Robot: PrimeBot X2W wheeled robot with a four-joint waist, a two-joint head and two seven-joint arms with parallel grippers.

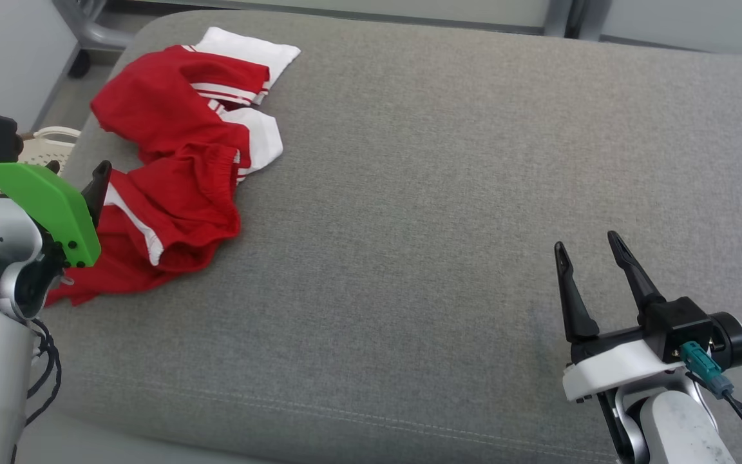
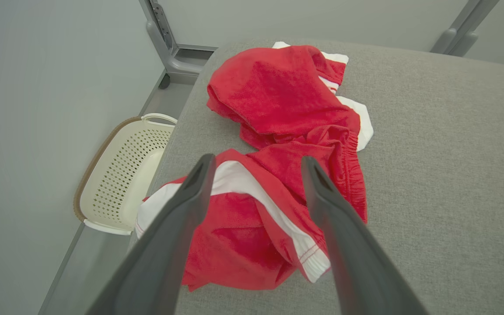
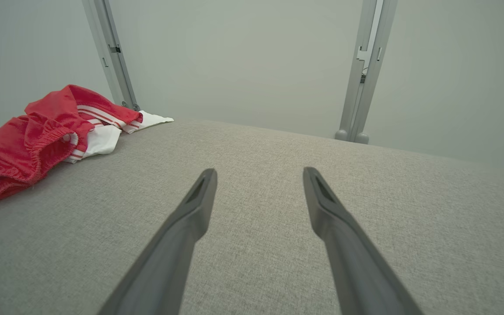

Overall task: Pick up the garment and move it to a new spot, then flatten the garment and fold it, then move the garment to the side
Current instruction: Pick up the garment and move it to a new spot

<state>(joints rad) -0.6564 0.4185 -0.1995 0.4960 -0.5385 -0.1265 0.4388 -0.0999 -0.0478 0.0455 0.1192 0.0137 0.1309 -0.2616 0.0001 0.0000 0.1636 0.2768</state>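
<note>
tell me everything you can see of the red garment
The garment is red with white panels, thin red-and-white stripes and a gathered elastic waistband; it looks like soft knit. It lies crumpled in a heap on the grey cushion, near its left edge. The open left gripper hangs over its near end; contact cannot be told.

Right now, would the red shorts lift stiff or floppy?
Likely floppy: red shorts lie crumpled in soft folds, so they'd sag. Probably light: cloth looks thin. A push would likely bunch them on the textured cushion.
</note>
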